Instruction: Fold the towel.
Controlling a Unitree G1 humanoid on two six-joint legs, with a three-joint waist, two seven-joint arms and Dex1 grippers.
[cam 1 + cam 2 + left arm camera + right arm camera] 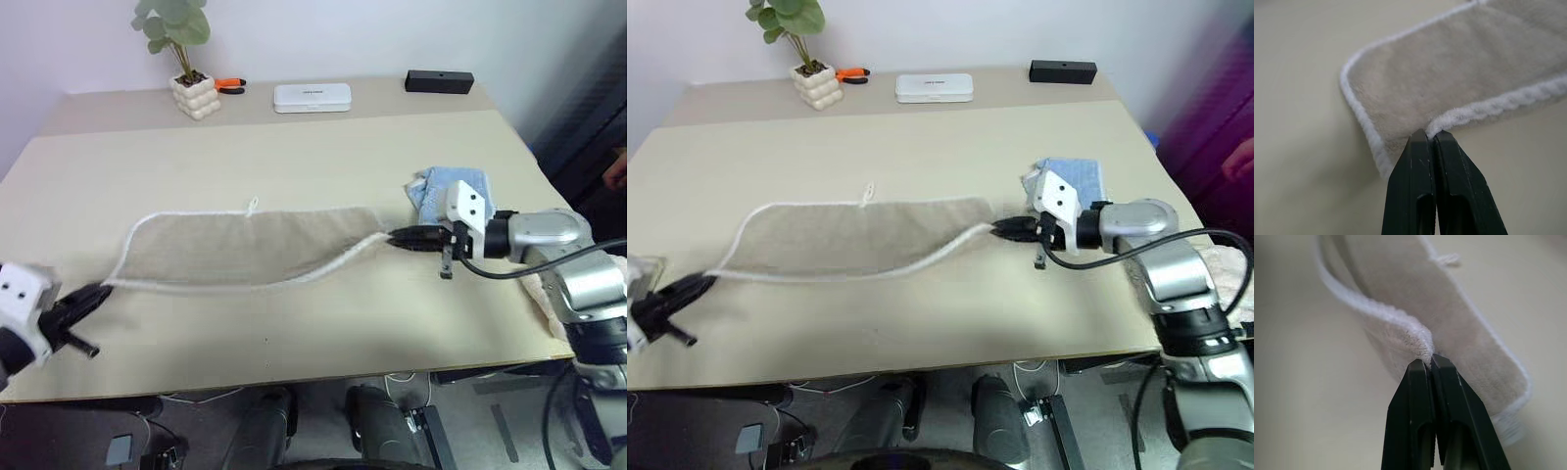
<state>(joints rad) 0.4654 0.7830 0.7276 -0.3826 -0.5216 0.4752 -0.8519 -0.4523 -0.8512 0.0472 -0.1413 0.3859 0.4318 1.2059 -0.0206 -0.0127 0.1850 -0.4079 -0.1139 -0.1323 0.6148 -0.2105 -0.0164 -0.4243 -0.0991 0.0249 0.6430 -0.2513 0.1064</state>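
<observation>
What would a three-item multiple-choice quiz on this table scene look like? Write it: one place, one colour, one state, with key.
1. Where does the light-blue cloth lie?
A. beside the right pincer
B. beside the potted plant
C. on the white box

2. What colour is the towel edging?
A. black
B. white
C. orange

3. How does the left pincer stand?
A. wide open above the table
B. shut on nothing
C. shut on the towel's edge

Key: 1 A, the cloth sits just behind that pincer; 2 B, a white cord rims the beige cloth; 3 C, the fingers pinch the cord.
</observation>
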